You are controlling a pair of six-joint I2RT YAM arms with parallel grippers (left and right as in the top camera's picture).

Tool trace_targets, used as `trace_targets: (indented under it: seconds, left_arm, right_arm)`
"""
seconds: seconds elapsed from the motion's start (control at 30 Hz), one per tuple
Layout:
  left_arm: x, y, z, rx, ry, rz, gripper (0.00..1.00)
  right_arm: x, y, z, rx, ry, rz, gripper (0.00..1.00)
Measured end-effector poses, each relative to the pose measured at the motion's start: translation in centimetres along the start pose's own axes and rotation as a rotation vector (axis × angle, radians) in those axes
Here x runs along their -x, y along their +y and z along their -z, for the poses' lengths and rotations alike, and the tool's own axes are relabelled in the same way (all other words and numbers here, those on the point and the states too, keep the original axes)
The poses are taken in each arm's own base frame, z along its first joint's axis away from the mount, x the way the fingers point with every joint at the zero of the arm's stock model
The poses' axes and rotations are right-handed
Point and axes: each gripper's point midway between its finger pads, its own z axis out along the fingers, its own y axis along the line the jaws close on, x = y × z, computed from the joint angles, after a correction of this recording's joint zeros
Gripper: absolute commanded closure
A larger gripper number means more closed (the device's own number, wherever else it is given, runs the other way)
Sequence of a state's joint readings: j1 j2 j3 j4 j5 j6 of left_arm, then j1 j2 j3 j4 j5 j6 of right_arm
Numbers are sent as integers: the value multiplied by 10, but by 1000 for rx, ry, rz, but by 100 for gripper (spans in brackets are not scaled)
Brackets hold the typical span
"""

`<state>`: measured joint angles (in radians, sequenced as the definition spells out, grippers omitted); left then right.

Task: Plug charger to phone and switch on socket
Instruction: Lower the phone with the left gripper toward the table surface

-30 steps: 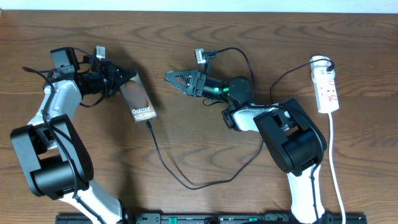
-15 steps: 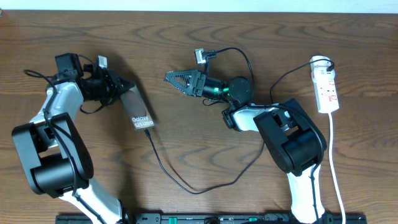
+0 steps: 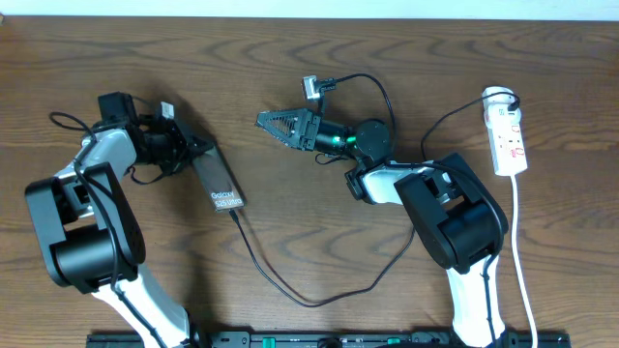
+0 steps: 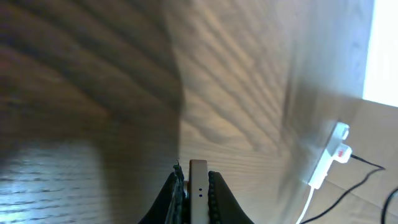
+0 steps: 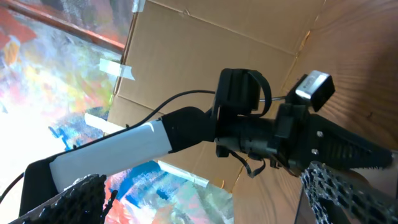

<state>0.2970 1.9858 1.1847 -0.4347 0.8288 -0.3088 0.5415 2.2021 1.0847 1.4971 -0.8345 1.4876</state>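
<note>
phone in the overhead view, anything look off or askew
Yes: the phone is not lying flat; the left gripper holds it tipped toward its edge, with the charger trailing from its lower end.

Overhead is evenly lit and sharp, soft shadows on the table (image 3: 290,58). Left wrist view is dim and blurry, glare far right. Near fingers (image 5: 354,190) of the right gripper (image 5: 205,180) blur.

The table (image 3: 290,58) bears the socket (image 3: 510,140) and charger (image 3: 309,304).
</note>
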Motion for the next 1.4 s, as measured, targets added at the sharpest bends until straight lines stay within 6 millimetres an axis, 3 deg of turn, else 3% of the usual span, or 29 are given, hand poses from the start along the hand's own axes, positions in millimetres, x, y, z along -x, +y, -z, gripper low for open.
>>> trace_targets:
  seconds: [0.53,1.4]
  left_arm:
    - [-5,21,-8,67,24,25,93]
    - [-14,24,-13,37,34,18,93]
  right_arm:
    - [0,0,0,0,0,0,1]
    - [-1,0,0,0,3,0,1]
